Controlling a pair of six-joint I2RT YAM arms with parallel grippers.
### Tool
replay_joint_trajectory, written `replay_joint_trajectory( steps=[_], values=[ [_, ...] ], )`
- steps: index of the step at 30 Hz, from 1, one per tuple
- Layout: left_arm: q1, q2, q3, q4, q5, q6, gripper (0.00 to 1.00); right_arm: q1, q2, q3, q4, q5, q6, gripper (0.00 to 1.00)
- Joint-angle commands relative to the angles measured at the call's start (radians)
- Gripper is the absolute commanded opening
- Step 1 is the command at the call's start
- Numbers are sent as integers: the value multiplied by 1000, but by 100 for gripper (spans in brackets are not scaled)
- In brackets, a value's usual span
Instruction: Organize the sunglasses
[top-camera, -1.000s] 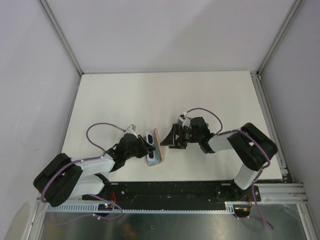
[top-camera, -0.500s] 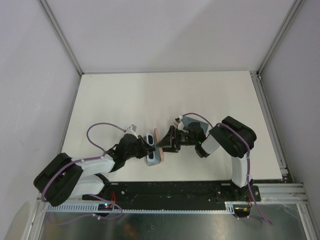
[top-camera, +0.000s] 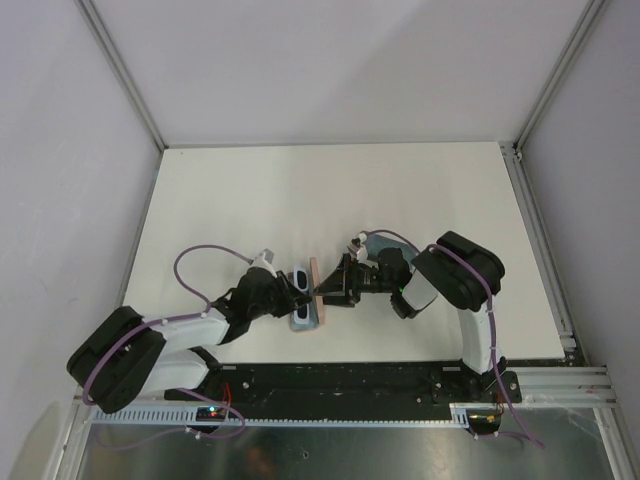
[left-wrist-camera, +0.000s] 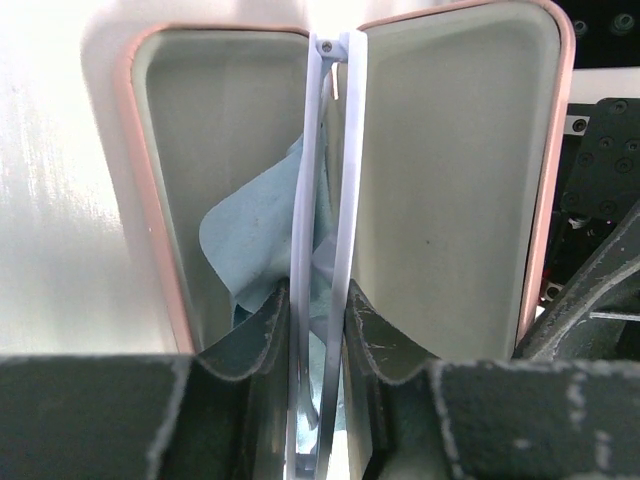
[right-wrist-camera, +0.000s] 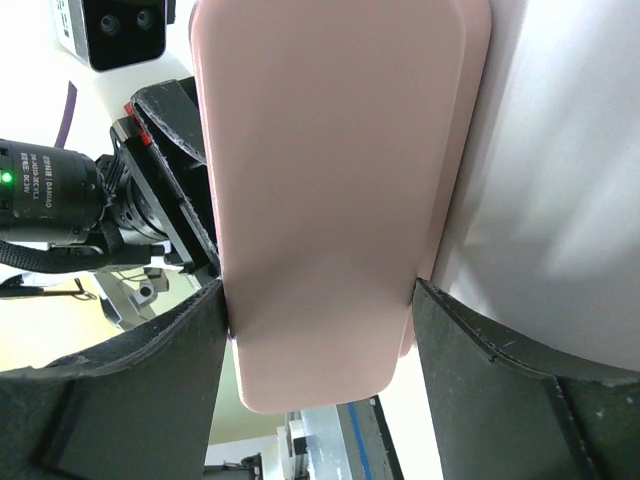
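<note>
My left gripper (top-camera: 291, 291) is shut on the folded white-framed sunglasses (top-camera: 298, 278) with dark lenses. In the left wrist view my left gripper (left-wrist-camera: 318, 325) pinches their pale arms (left-wrist-camera: 343, 200) over the open pink case (left-wrist-camera: 150, 220), which holds a light blue cloth (left-wrist-camera: 250, 240). My right gripper (top-camera: 326, 290) is shut on the case's upright pink lid (top-camera: 314, 278). In the right wrist view the lid (right-wrist-camera: 330, 180) fills the gap of my right gripper (right-wrist-camera: 318, 310), and both fingers touch it. The dark-framed pair is out of view.
A grey-blue object (top-camera: 378, 241), partly hidden, lies just behind my right wrist. The white table (top-camera: 330, 190) extends behind both arms. The black mounting rail (top-camera: 340, 380) runs along the near edge.
My right gripper moved left and closed onto the pink lid, with its arm folding in. My left gripper has held still with the sunglasses.
</note>
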Motion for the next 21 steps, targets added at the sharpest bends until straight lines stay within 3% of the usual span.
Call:
replay_joint_trajectory(
  steps=[1, 7, 10, 12, 21],
  values=[
    [14, -43, -3, 36, 24, 19, 15, 5, -63, -8, 60, 1, -19, 72],
    [26, -56, -16, 35, 25, 7, 30, 5, -72, -12, 50, 9, -27, 71],
    [28, -46, -19, 33, 39, 5, 45, 4, -77, -12, 45, 12, -31, 72],
    [28, -35, -20, 27, 39, 3, 50, 4, -80, -12, 39, 15, -35, 72],
    [33, -81, 35, -105, -13, 33, 53, -1, -91, -12, 0, 20, -56, 72]
  ],
)
